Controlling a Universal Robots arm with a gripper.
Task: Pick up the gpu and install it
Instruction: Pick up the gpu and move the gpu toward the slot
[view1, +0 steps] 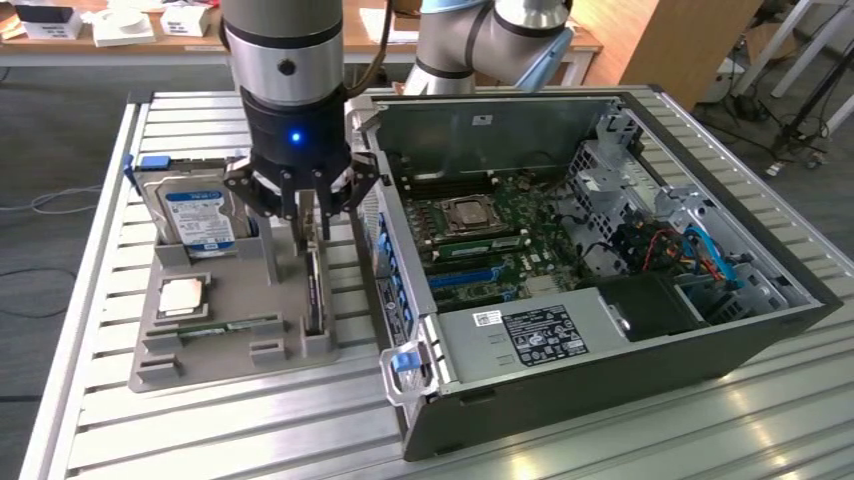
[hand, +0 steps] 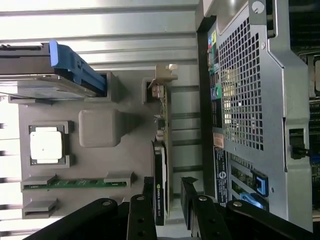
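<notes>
Bright, even indoor light falls from above. In the exterior view the slatted metal table (view1: 627, 440) carries pale glare streaks, while the inside of the open computer case (view1: 601, 390) lies in dimmer shade from its own walls. A small blue lamp (view1: 295, 137) glows on the arm (view1: 283, 50). In the wrist view the table slats wash out almost to white, the processor chip (hand: 46, 145) glares white, and the graphics card (hand: 159, 200) reads as a dark strip against the grey tray (hand: 100, 165).
</notes>
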